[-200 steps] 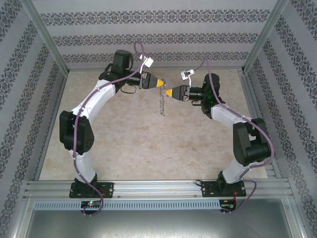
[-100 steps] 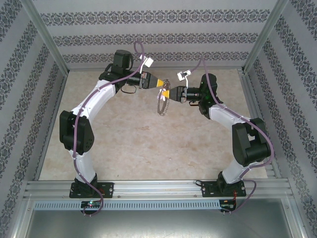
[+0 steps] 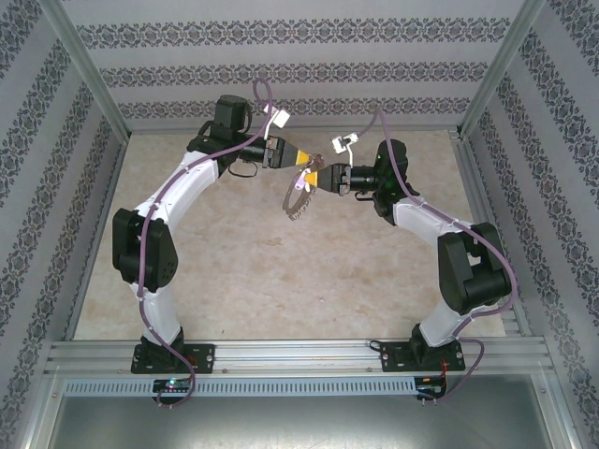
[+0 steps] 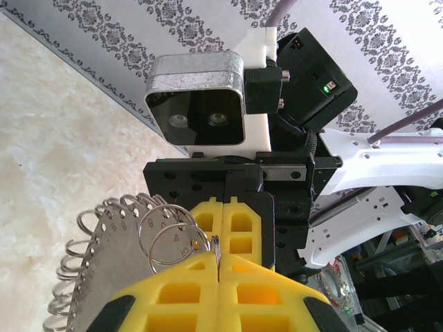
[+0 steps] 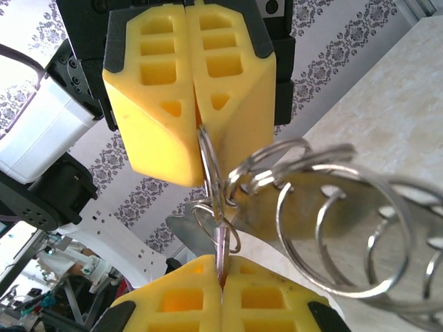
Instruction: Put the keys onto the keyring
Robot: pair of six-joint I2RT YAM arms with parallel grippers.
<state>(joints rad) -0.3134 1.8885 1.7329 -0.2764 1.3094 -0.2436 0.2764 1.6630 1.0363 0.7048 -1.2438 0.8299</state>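
As left gripper clamps keyring, right gripper too.

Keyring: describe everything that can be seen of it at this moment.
The keyring looks like a flat, silvery metal band whose curved edge is punched with a row of holes. Small wire split rings hang through the holes as a fringe. It hangs tilted in the air above the table, between the two arms. The left hand and the right hand, both shut, each pinch split rings at its upper end. The keys also touch it at the right hand's fingertips.
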